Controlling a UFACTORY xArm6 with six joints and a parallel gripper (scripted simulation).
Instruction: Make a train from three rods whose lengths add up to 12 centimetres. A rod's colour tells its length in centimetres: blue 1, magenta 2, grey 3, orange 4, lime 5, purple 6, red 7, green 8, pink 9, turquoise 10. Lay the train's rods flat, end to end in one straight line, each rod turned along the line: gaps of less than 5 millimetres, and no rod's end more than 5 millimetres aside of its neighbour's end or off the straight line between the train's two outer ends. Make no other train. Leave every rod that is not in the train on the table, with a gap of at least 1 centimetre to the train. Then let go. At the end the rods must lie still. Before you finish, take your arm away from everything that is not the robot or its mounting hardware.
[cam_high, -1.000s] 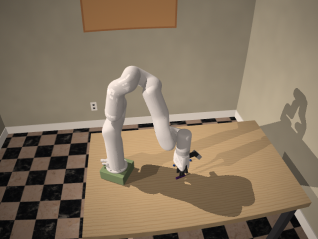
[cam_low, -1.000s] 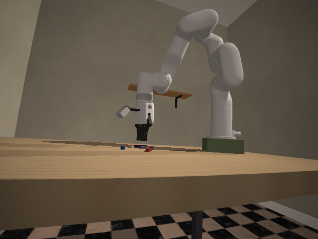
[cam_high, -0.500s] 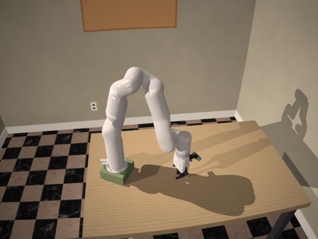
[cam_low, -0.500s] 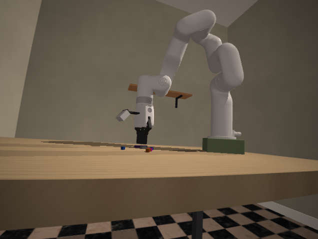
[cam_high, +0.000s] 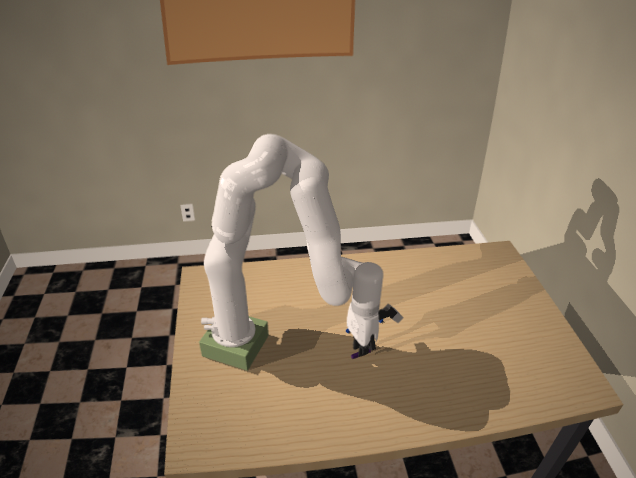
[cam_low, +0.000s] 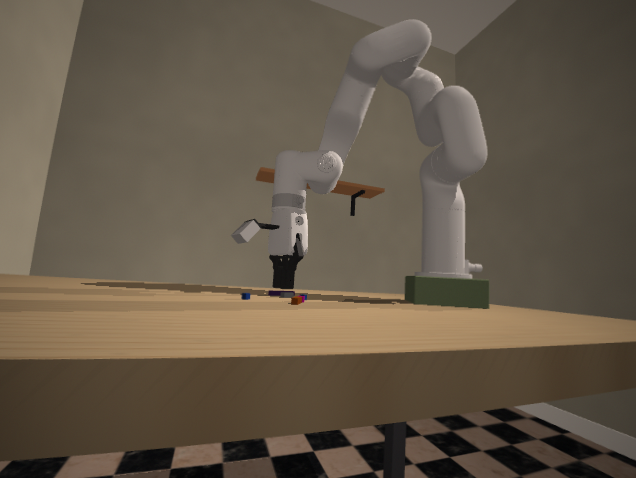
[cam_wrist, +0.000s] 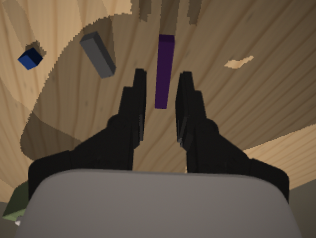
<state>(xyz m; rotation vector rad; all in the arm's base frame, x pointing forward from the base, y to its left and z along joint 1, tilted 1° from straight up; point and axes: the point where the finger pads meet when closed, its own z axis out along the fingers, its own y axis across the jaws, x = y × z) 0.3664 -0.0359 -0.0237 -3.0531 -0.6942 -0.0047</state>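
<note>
A purple rod (cam_wrist: 164, 70) (cam_high: 354, 355) (cam_low: 275, 293) lies flat on the table, running straight away from me in the wrist view. My gripper (cam_wrist: 162, 86) (cam_high: 364, 352) (cam_low: 283, 285) hangs just above it with its fingers a little apart, one on each side of the rod's near end, not gripping it. A grey rod (cam_wrist: 98, 54) (cam_low: 287, 295) lies to the left of the purple one, slanted. A small blue rod (cam_wrist: 31, 58) (cam_low: 245, 296) lies further left. In the exterior view, an orange rod (cam_low: 296, 300) and a magenta rod (cam_low: 302, 298) lie close together near the gripper.
The purple and grey rods lie in the arm's shadow on the wooden table (cam_high: 308, 411). The arm's green base (cam_high: 233, 349) (cam_low: 446, 291) stands near the table's left edge in the top view.
</note>
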